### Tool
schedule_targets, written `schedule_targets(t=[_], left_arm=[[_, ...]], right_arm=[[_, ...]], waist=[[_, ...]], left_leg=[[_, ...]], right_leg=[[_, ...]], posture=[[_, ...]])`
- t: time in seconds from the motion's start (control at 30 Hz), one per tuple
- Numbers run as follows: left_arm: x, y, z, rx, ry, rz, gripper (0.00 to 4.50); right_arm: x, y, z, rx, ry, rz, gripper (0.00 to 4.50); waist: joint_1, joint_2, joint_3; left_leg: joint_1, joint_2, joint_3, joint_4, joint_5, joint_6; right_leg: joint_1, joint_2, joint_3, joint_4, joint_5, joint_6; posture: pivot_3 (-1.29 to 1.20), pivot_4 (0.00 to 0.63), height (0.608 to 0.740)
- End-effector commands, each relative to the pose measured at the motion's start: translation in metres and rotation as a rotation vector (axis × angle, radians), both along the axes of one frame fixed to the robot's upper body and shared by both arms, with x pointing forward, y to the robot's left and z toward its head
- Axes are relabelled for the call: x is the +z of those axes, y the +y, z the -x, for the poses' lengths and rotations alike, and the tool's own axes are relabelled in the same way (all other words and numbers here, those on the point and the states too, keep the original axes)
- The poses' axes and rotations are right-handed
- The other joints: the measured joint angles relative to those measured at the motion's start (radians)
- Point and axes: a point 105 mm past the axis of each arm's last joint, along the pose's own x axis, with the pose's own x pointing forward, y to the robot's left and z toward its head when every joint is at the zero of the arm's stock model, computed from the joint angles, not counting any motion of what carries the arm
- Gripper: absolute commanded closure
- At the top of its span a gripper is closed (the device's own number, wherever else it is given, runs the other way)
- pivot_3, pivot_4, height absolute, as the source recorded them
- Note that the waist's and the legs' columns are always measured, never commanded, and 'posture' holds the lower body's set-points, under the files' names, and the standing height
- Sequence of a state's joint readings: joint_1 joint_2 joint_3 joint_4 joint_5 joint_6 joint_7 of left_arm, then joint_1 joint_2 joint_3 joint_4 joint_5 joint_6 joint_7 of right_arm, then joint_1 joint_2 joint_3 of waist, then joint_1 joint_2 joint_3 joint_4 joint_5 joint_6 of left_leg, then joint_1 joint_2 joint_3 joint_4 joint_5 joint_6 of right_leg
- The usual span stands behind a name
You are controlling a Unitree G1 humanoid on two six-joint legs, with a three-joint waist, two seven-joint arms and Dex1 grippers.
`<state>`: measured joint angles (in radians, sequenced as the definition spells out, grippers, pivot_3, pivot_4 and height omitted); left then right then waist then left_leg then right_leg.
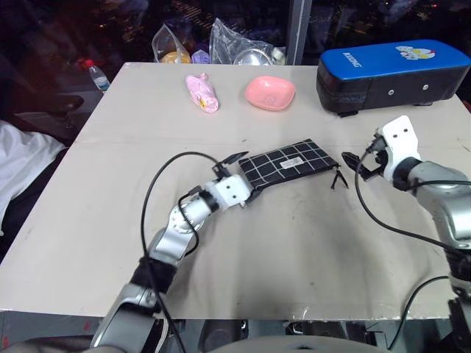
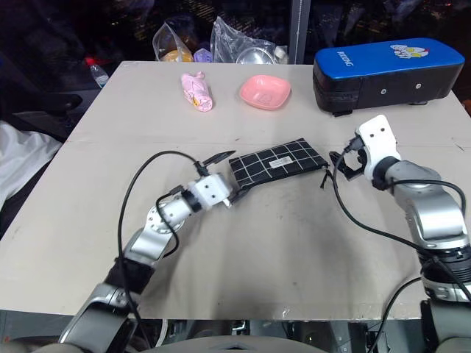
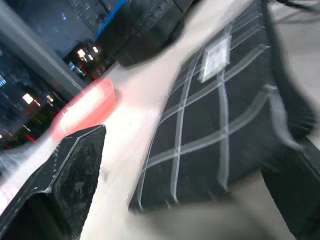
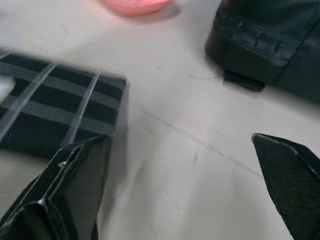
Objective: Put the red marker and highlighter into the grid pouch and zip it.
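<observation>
Lying flat mid-bench, the grid pouch is black fabric with thin white grid lines and a small white label, long side angled, its dark zipper pull trailing off the right end. Left hand sits at the pouch's left end, fingers spread wide, holding nothing. Right hand is just right of the pull, also wide and empty. Far side of bench: pink bowl, pink toy, blue-and-black case.
</observation>
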<state>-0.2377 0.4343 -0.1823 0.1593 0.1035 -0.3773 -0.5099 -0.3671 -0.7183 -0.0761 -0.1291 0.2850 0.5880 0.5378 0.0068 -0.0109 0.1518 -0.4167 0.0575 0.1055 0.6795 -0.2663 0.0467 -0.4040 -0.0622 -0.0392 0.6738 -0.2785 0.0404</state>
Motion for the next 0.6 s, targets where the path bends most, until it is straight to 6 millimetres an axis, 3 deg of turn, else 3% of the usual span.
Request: schedule_targets(t=[0.03,0.13,0.3,0.6], left_arm=[[0.007,0.019,0.024,0.012,0.117,0.128,0.04],[0.009,0.033,0.042,0.043,0.223,0.233,0.04],[0.004,0.044,0.065,0.124,0.339,0.309,0.04],[-0.005,0.035,0.085,0.153,0.418,0.315,0.04]], right_arm=[[0.006,-0.009,0.014,0.179,-0.105,0.012,0.04],[-0.015,-0.026,0.023,0.23,-0.023,0.002,0.04],[-0.029,-0.039,0.033,0.35,0.016,-0.092,0.04],[-0.063,-0.052,0.037,0.452,0.146,-0.174,0.04]], waist=[[-0.004,0.0,0.0],[-0.006,0.001,0.001],[-0.013,0.0,0.001],[-0.015,0.001,0.0]], left_leg=[[0.0,0.0,0.0,-0.001,0.0,0.0],[0.001,0.0,0.0,-0.002,0.0,0.0],[0.004,0.0,0.0,-0.001,-0.002,0.003],[0.004,-0.001,0.0,-0.001,-0.001,0.001]], right_leg=[[0.0,0.0,0.0,-0.001,0.0,0.0],[0.0,-0.001,0.0,-0.001,0.0,0.0],[0.003,-0.001,0.001,0.0,0.0,0.0],[0.003,0.0,0.003,0.0,0.0,-0.001]], posture=[[0.0,0.15,0.74],[0.0,0.15,0.74],[0.0,0.15,0.74],[0.0,0.15,0.74]])
